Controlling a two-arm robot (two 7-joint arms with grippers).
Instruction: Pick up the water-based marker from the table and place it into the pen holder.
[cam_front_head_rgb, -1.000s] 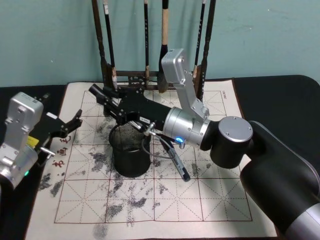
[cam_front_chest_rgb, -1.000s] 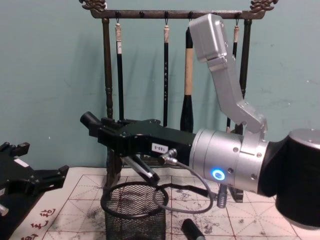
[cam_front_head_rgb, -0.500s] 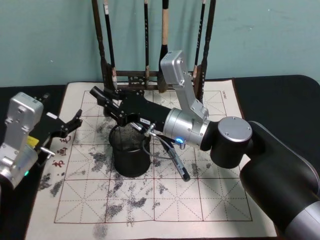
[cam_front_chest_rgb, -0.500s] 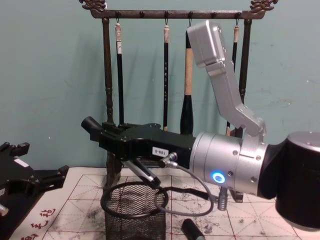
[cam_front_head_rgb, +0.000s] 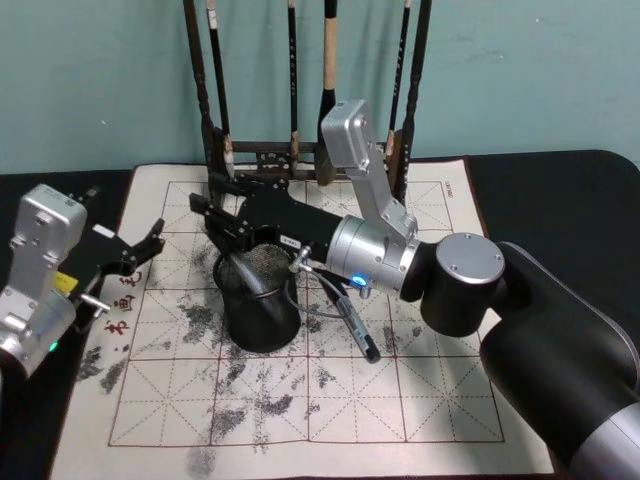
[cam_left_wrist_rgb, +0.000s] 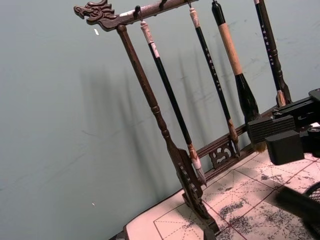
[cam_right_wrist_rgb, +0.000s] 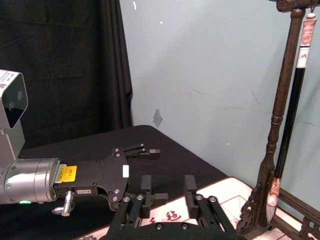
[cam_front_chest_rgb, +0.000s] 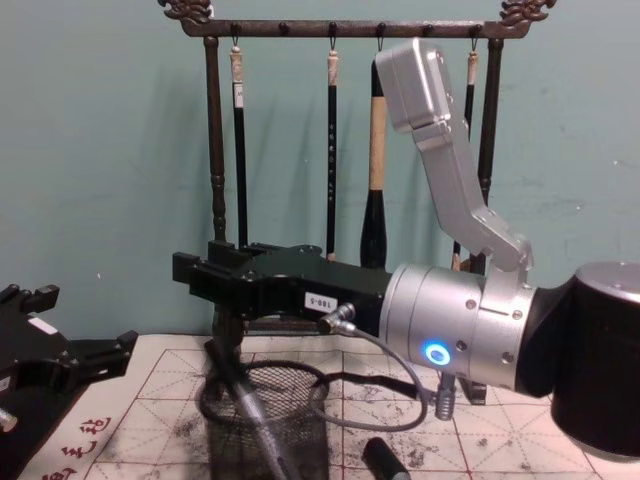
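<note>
The black mesh pen holder (cam_front_head_rgb: 258, 320) stands on the ink-stained practice mat (cam_front_head_rgb: 430, 400). A grey water-based marker (cam_front_chest_rgb: 245, 405) leans steeply inside the holder (cam_front_chest_rgb: 300, 440), its upper end by the rim; in the head view it is a pale streak (cam_front_head_rgb: 243, 272) in the cup's mouth. My right gripper (cam_front_head_rgb: 207, 215) hovers just above the rim on its far left side, open with nothing between its fingers (cam_right_wrist_rgb: 146, 182). My left gripper (cam_front_head_rgb: 150, 245) rests open at the mat's left edge.
A tall dark wooden rack of hanging calligraphy brushes (cam_front_head_rgb: 300, 150) stands right behind the holder. A black pen (cam_front_head_rgb: 352, 325) lies on the mat just right of the holder. Black cloth covers the table around the mat.
The marker was held tilted in my right gripper above the holder, its dark end sticking out. The gripper has opened, and the marker has dropped nose-down into the holder.
</note>
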